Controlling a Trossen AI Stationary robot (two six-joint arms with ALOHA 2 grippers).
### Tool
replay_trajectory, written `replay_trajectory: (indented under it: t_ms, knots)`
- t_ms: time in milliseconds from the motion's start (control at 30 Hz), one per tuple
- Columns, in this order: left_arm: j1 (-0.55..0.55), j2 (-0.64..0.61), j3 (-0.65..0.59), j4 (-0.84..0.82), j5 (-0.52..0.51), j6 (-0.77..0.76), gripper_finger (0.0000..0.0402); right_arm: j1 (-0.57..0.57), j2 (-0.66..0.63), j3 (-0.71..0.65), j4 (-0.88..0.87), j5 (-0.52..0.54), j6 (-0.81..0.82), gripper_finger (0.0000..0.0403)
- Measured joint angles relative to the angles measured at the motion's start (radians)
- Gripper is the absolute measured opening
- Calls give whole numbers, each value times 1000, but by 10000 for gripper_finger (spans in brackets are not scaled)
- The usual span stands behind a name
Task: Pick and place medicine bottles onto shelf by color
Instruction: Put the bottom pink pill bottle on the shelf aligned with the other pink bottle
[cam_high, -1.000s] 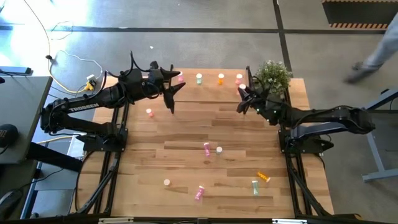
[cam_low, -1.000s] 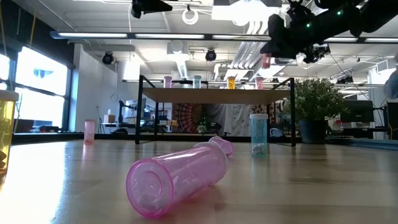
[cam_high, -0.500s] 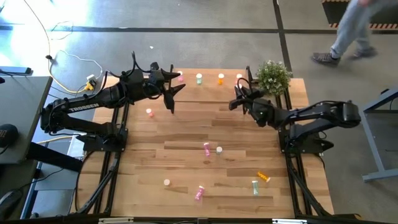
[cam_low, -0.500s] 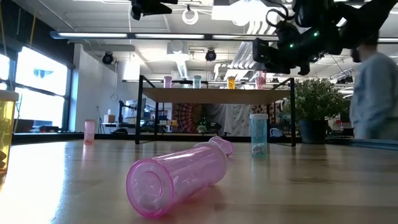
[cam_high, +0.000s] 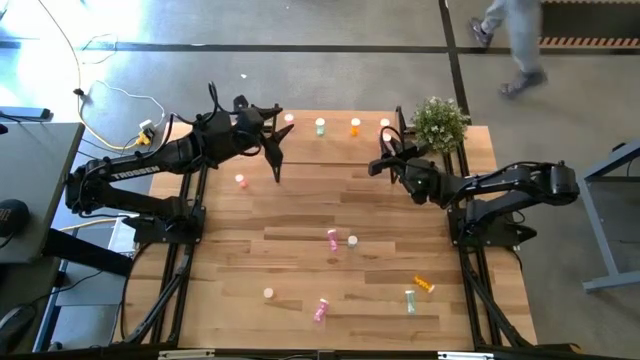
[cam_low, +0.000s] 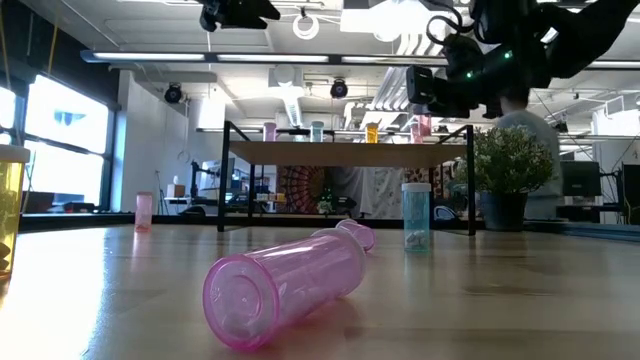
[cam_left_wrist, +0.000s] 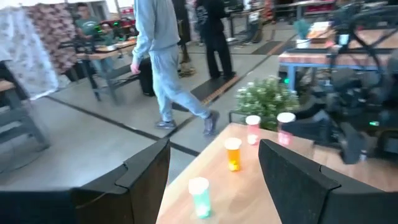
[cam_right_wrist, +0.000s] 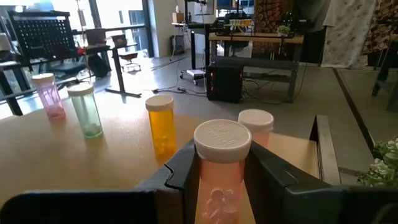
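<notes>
The shelf (cam_high: 340, 145) stands at the table's far edge. On its board stand a pink bottle (cam_right_wrist: 48, 94), a pale green one (cam_right_wrist: 86, 109), an orange one (cam_right_wrist: 161, 127) and a salmon one (cam_right_wrist: 255, 126), all upright in a row. My right gripper (cam_right_wrist: 222, 177) is over the shelf's right end (cam_high: 384, 162), shut on another salmon bottle (cam_right_wrist: 222, 163). My left gripper (cam_high: 273, 142) hovers open and empty over the shelf's left end, its fingers (cam_left_wrist: 144, 177) spread wide. My right gripper pinches the salmon bottle's body just under its white cap (cam_right_wrist: 222, 138), one finger (cam_right_wrist: 181, 169) on each side. The fingers come about level from the table's right. The bottle stands upright, cap up. The gripper hides its bottom.
Several loose bottles lie or stand on the table's near half: a pink one (cam_high: 331, 238), an orange one (cam_high: 424, 286), a green one (cam_high: 410, 300) and a pink one (cam_high: 240, 181) near the left arm. A potted plant (cam_high: 440, 122) stands by the shelf's right end. A person walks behind the table.
My right gripper has carried the salmon bottle a little toward the table's left and down toward the shelf, then held still. The bottle has stayed upright in the hold.
</notes>
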Motion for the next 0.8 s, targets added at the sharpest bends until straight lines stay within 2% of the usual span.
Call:
replay_trajectory:
  t_ms: [233,700,800]
  knots:
    - [3,0,0,0,-6,-1,235,-23,0,0,-35,-8,25,95]
    - [3,0,0,0,-3,0,235,-100,-1,1,-70,-159,52,95]
    - [3,0,0,0,-3,0,235,-113,-2,2,-81,-165,46,95]
